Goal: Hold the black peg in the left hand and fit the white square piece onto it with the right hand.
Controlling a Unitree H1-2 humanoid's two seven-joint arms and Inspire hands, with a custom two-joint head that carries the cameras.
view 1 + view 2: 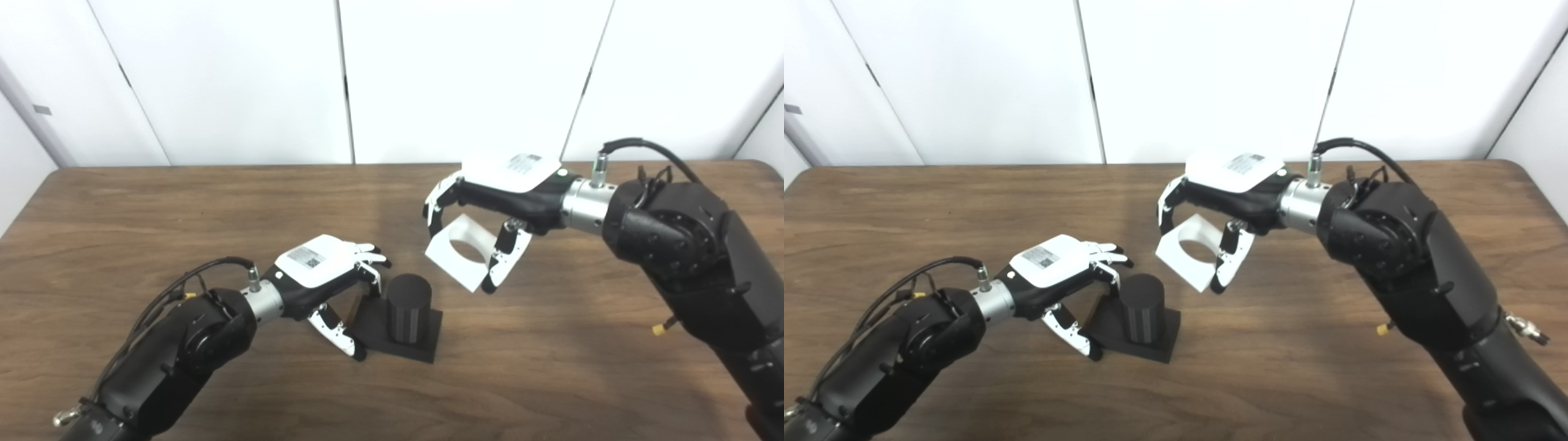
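The black peg point(409, 306) is a short upright cylinder on a flat black square base point(429, 344), standing on the wooden table point(551, 367). My left hand point(324, 269) is part open beside the base's left edge, with fingers raised near the peg and thumb by that edge. My right hand point(508, 184) is shut on the white square piece point(456, 274), which has a round hole. It holds the piece tilted above the table, up and to the right of the peg and apart from it. The piece also shows in the right eye view point(1176, 258).
White wall panels stand behind the table's far edge point(245, 166). Bare wood lies in front of the peg and to the far left. My right forearm point(680, 245) reaches across the right side of the table.
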